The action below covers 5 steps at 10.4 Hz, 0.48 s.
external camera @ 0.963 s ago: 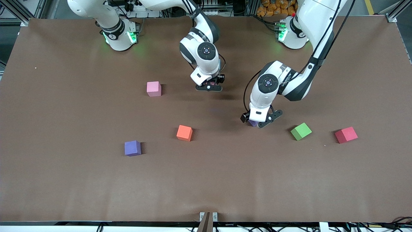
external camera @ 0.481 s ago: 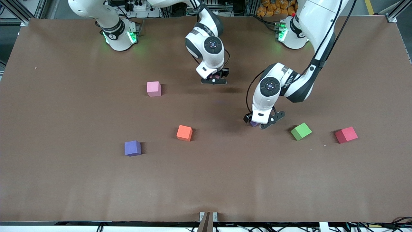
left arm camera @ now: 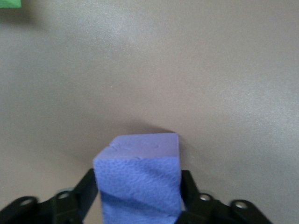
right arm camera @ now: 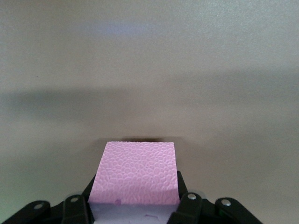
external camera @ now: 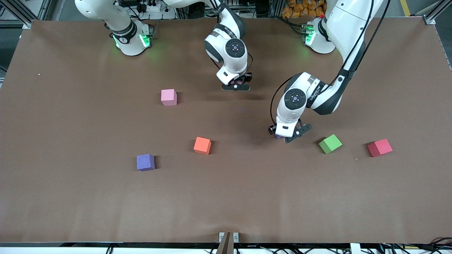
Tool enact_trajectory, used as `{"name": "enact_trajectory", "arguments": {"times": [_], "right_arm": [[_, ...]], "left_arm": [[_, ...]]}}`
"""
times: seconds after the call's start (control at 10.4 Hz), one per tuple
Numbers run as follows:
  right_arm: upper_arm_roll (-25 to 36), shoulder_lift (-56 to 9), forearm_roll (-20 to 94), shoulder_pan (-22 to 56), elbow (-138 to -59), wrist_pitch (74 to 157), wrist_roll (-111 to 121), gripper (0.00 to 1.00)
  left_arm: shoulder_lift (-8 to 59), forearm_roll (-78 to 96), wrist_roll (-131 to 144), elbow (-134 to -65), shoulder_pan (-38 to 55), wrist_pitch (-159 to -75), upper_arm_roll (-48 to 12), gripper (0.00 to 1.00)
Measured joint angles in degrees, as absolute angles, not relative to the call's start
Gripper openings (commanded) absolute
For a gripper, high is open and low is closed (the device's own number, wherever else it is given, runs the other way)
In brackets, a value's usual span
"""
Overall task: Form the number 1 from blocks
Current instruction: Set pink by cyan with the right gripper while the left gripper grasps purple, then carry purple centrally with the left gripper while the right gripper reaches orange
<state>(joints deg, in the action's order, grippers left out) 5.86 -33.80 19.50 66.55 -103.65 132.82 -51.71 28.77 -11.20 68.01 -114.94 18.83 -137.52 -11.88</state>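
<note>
The left gripper [external camera: 286, 135] is closing on a purple block [left arm camera: 138, 179] on or just above the tabletop [external camera: 226, 197] between the orange block [external camera: 202, 145] and green block [external camera: 330, 143], while the right gripper [external camera: 236, 85], clamped on a pink block [right arm camera: 134, 172], has drifted toward the bases.

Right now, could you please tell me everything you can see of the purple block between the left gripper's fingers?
The purple block is a small matte foam cube with a finely pebbled, slightly dented surface. It sits between the fingers of the left gripper, which are closing on two facing sides. It casts a shadow on the brown table; whether it rests on the table or is just lifted cannot be told. In the front view only a sliver shows under the gripper, between the orange block and the green block.
</note>
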Motion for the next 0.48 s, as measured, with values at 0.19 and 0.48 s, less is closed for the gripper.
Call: {"name": "enact_trajectory", "arguments": {"times": [0.19, 0.48], "right_arm": [[5.87, -34.06, 19.50, 66.55, -103.67, 132.75, -51.71, 0.78], [5.86, -34.19, 19.50, 66.55, -103.66, 132.74, -51.72, 1.00]], "left_arm": [[28.81, -11.24, 66.17, -113.93, 19.76, -137.52, -11.89, 0.00], [26.29, -11.24, 57.13, -112.54, 22.05, -134.69, -12.36, 0.00]]}}
